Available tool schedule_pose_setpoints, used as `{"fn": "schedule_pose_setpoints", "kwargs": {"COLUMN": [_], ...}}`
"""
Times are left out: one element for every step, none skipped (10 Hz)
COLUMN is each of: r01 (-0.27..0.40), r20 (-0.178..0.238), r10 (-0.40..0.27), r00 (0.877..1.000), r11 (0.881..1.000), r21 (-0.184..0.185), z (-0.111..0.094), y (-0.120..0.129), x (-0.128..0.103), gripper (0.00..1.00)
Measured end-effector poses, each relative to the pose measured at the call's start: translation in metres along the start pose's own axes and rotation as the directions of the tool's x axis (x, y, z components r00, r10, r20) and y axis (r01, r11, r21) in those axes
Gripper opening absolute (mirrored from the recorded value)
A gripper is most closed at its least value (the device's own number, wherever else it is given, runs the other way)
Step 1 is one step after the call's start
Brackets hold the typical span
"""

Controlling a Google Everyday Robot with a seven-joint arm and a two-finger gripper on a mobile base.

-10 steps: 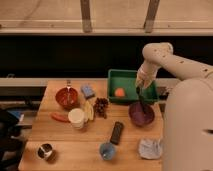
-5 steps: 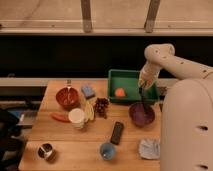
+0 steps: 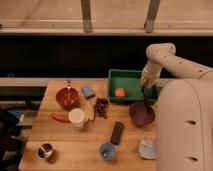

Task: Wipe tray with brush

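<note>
The bright green rectangular plastic tray (image 3: pixel 131 84) with low walls sits at the far right corner of the wooden bench (image 3: pixel 75 142), and a small orange rounded object (image 3: pixel 120 92) lies inside it near its front wall. The white robot arm (image 3: pixel 172 61) bends down from the right, and its pincer (image 3: pixel 146 89) hangs over the right end of the tray. From it a thin black handle runs downward: this is the small black brush (image 3: pixel 146 97), pointing toward the purple round bowl (image 3: pixel 141 113) that stands just in front of the tray near the right edge. The pincer looks clamped on the brush, though the fingers themselves are hard to make out.

Toward the far left edge stands a red round bowl (image 3: pixel 67 96) with a utensil in it, and a blue sponge-like block (image 3: pixel 88 91) lies beside it. A bunch of dark grapes (image 3: pixel 101 105), a yellow banana (image 3: pixel 88 110) and a white paper cup (image 3: pixel 76 117) cluster mid-bench. A flat black rectangular bar (image 3: pixel 117 132) lies nearer the front edge, with a small blue cup (image 3: pixel 107 150) before it.
</note>
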Motion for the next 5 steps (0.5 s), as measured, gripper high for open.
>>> {"fn": "schedule_pose_setpoints", "kwargs": {"r01": [0.015, 0.042, 0.068, 0.099, 0.133], "r20": [0.005, 0.002, -0.003, -0.009, -0.023], "r10": [-0.015, -0.042, -0.068, -0.100, -0.133], "r00": [1.000, 0.999, 0.998, 0.995, 0.991], "r11": [1.000, 0.999, 0.998, 0.995, 0.991], "r21": [0.004, 0.004, -0.003, -0.007, -0.012], "z": [0.001, 0.004, 0.006, 0.005, 0.003], "y": [0.009, 0.022, 0.036, 0.048, 0.058], "x": [-0.004, -0.006, -0.005, -0.002, 0.009], "gripper": [0.00, 0.00, 0.00, 0.00, 0.00]}}
